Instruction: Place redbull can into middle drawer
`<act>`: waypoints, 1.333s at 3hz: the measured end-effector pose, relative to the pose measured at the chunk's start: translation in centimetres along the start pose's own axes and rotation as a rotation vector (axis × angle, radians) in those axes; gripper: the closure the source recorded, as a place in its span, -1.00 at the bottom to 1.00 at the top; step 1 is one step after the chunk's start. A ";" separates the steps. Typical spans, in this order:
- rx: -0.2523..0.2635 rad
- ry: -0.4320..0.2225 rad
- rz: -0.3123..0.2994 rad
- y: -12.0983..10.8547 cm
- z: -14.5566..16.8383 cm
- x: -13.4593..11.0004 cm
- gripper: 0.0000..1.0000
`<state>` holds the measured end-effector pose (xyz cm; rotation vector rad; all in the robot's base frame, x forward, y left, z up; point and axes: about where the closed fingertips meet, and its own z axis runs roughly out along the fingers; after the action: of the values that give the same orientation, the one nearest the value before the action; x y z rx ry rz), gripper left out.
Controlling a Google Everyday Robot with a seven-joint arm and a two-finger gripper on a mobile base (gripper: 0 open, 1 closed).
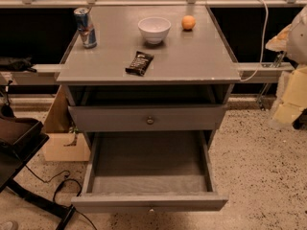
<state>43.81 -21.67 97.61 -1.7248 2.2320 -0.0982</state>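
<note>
Bowl (154, 29), orange (188, 22) and snack bar (139, 63) (dark wrapper) lie on the cabinet top (192, 56).

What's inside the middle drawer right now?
Only its grey floor shows in the middle drawer; the rear strip is covered by the upper drawer front. The redbull can stands on the cabinet top. End effector partly in view.

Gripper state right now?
Gripper, at the right edge of view: open or closed cannot be told. The slim blue-and-silver redbull can stands on the grey cabinet top.
</note>
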 end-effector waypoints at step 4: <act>0.035 -0.577 0.135 -9.4 5.9 -9.2 -1.00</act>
<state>56.32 -14.57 96.22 -1.3541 1.8864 0.3454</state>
